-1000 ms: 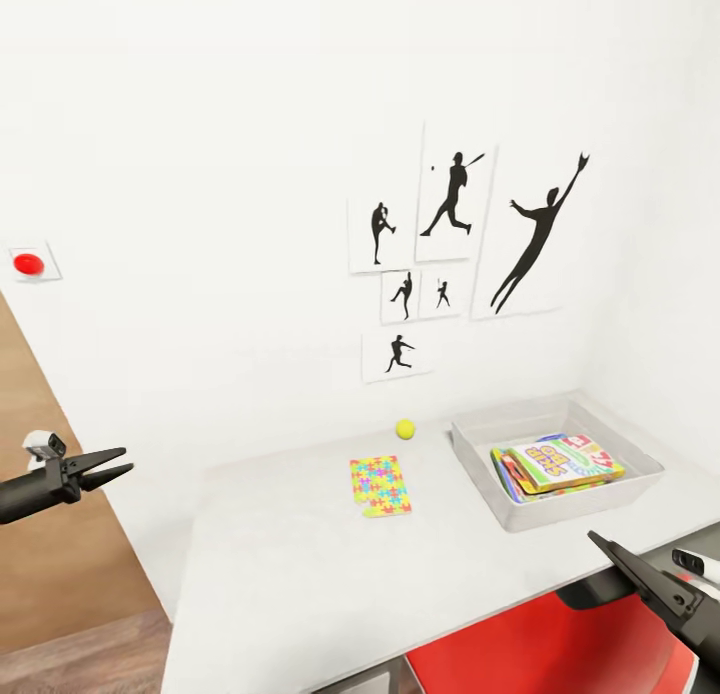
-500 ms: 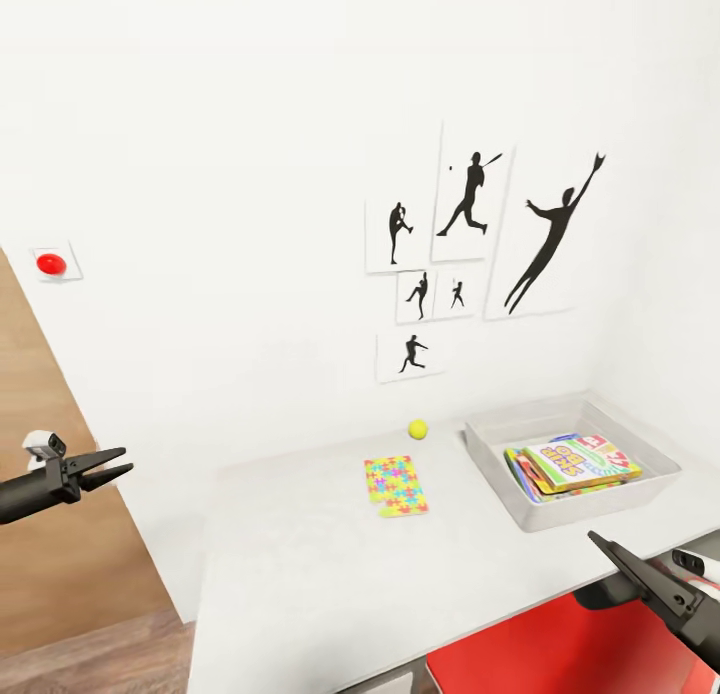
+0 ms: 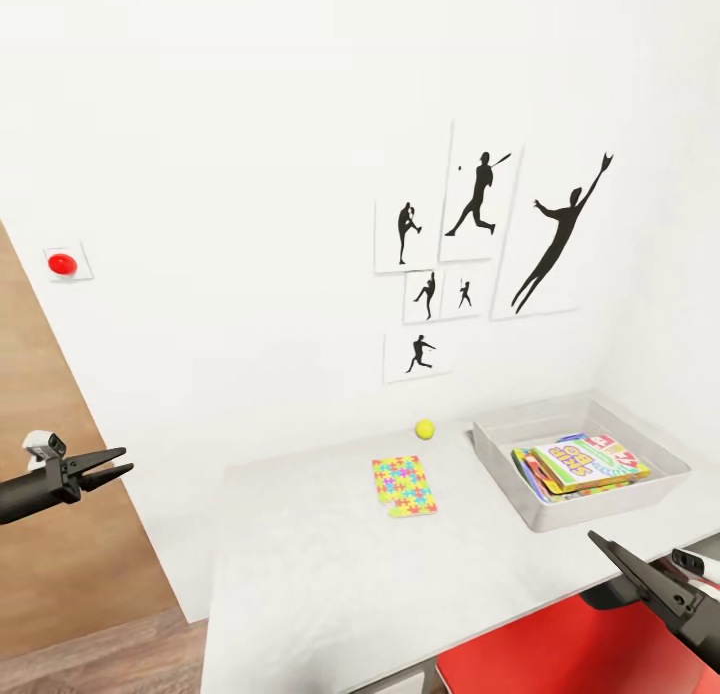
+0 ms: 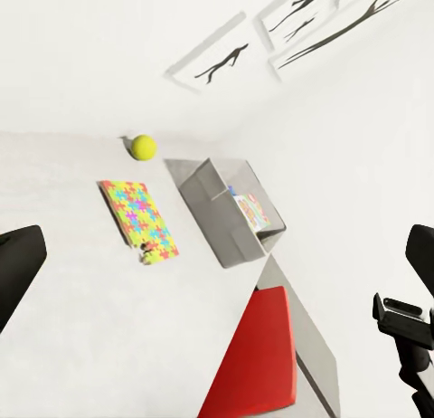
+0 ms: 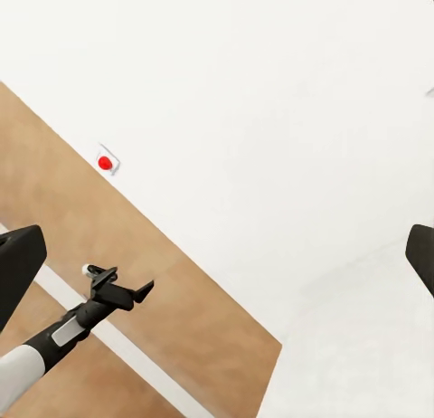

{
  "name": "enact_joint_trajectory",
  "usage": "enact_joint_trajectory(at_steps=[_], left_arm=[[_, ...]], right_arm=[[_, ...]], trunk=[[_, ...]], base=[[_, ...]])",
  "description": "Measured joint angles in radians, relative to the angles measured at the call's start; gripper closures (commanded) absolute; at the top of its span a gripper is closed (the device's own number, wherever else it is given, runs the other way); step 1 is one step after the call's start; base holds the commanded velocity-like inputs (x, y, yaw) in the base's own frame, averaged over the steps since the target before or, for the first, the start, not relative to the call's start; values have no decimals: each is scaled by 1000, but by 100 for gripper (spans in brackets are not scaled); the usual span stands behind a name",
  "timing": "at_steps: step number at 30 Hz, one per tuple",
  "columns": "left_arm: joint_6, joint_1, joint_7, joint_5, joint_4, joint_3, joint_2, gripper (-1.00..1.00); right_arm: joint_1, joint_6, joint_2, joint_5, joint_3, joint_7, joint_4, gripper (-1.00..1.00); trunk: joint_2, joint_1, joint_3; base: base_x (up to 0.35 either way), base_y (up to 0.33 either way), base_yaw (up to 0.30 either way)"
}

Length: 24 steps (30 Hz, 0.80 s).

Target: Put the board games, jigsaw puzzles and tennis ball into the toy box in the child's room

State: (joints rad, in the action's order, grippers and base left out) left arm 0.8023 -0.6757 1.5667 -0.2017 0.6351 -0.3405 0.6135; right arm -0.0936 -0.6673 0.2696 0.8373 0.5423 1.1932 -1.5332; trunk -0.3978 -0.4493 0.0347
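Ahead and left of the right gripper [image 3: 612, 555], a jigsaw puzzle [image 3: 404, 485] lies flat on the desk [image 3: 320, 574], long axis pointing toward the wall, beside the toy box [image 3: 580, 461]. Both grippers hold nothing, jaws parted; the left gripper [image 3: 108, 467] is well apart, so the right arm looks nearer.

matt pale table [image 3: 330, 574] — wood-grain door [image 3: 60, 534], glossy red button [image 3: 62, 264]

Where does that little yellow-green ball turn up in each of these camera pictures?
Head view: the tennis ball sits on the table by the wall, between the jigsaw puzzle and the toy box.
Left wrist view: the ball lies near the puzzle, by the box.
Right wrist view: not in it.
Shared landmark: the multicoloured puzzle beside the ball.
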Motion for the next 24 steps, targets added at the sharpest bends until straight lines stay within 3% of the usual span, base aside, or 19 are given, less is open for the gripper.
enact_joint_trajectory(at_steps=[7, 24], left_arm=[[0, 0, 0, 0, 0, 0, 0, -100], [0, 0, 0, 0, 0, 0, 0, -100]], right_arm=[[0, 1, 0, 0, -1, 0, 0, -100], [0, -2, 0, 0, -1, -3, 0, -100]], trunk=[[0, 0, 0], [0, 0, 6]], base=[[0, 4, 106], [0, 0, 241]])
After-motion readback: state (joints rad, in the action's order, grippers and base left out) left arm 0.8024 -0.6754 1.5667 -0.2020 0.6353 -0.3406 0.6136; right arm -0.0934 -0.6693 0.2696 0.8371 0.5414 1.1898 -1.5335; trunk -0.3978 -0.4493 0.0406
